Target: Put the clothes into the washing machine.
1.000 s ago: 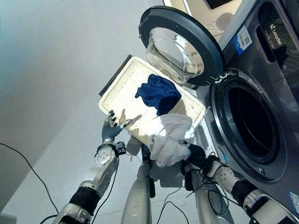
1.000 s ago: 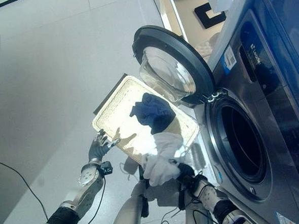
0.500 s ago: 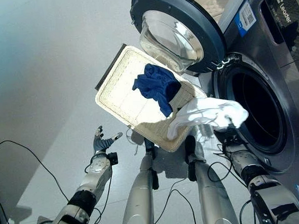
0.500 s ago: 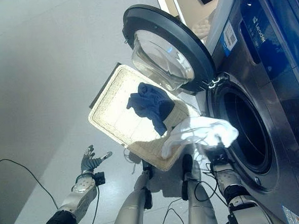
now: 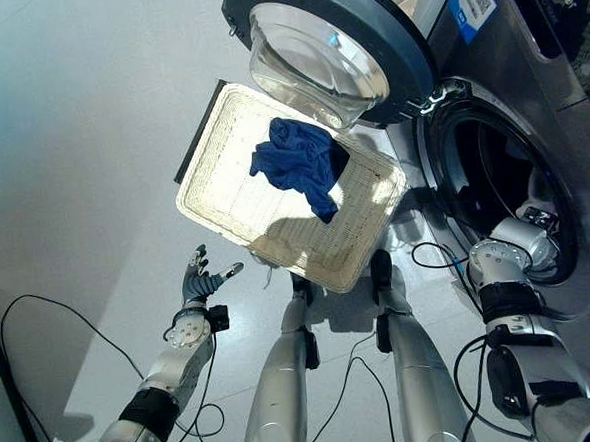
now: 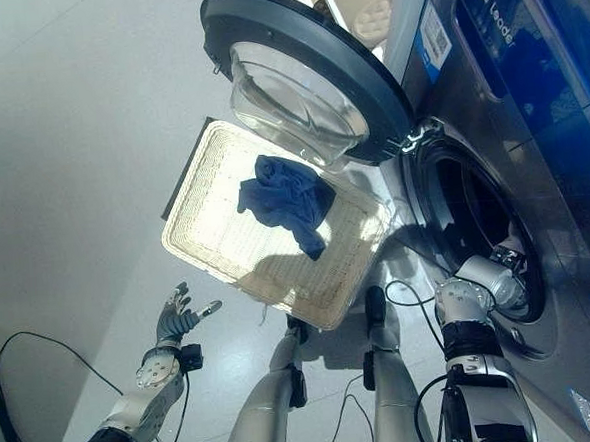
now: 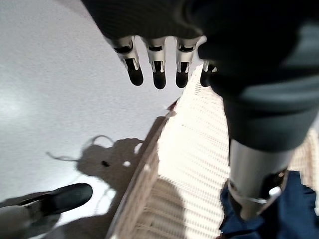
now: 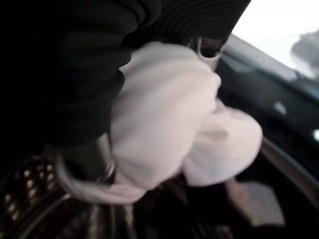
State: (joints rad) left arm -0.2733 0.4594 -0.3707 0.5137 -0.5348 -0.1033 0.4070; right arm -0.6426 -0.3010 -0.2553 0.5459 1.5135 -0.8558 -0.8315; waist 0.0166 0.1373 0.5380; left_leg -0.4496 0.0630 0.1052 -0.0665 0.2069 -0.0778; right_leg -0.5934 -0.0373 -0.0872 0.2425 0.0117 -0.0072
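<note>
The right hand (image 8: 99, 144) is inside the round opening of the grey front-loading washing machine (image 5: 493, 184), its wrist crossing the door ring on the near side. In its own wrist view the fingers and thumb are wrapped round a bunched white cloth garment (image 8: 164, 124), which bulges out past the hand above the dark perforated drum (image 8: 30, 209). So the white garment is in the drum mouth, gripped by that hand.

The left hand (image 5: 200, 280) hangs over the pale grey tiled floor (image 5: 80, 144) on the left, near the robot, with its fingers (image 7: 158, 74) straight and spread and nothing in them. It is just beside the near left edge of the shallow rectangular cream wicker basket (image 5: 228, 195), apart from its rim.

The basket lies on the floor to the left of the machine, tilted in the view, with one short side dark-edged. A crumpled dark blue cloth garment (image 5: 297, 166) lies inside it, near the middle of the far long side.

The machine's round door with a dark grey ring and a bulging clear glass bowl (image 5: 316, 64) is swung wide open to the left, hanging over the far end of the basket, hinged at the far left edge of the opening.
</note>
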